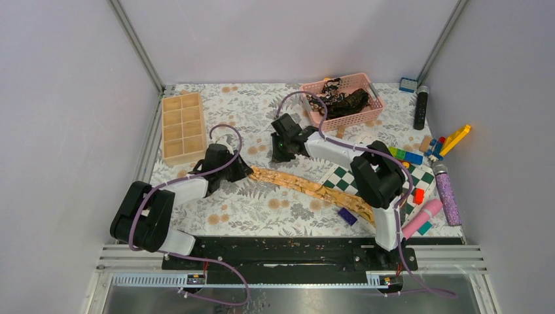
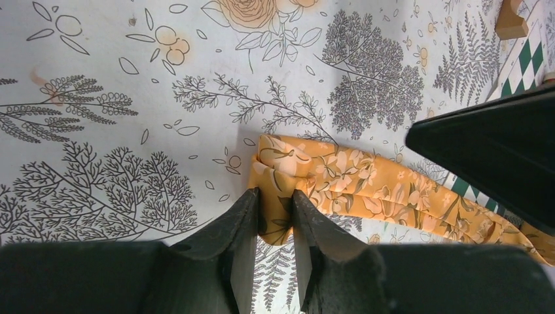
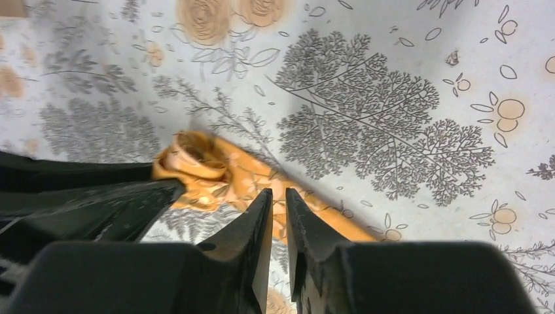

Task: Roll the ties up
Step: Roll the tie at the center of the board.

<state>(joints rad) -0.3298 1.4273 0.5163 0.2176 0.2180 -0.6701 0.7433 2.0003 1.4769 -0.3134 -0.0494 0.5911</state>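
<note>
The golden tie (image 1: 307, 186) lies in a long curve across the flowered table (image 1: 262, 212). One end runs past the checkered board (image 1: 347, 178) and under the right arm, and the other is turned over into a first small curl. The left gripper (image 2: 275, 196) has its jaws narrow, with that folded end pinched between them. The right gripper (image 3: 278, 194) hangs just beside it, jaws nearly together over the strip. Whether it has cloth in them I cannot tell, as its own fingers cover the spot. The dark ties (image 1: 340, 101) sit heaped in the pink basket (image 1: 357, 120), well apart from all this.

The roll looks barely begun, and the curl is loose. The fabric is shiny, so it may slide out of the pinch and spring flat. The strip lies bent, so the turns could wind crooked into a cone. The two grippers are close and could knock together. The far end may also drag the blue block (image 1: 347, 216) just beside it.
</note>
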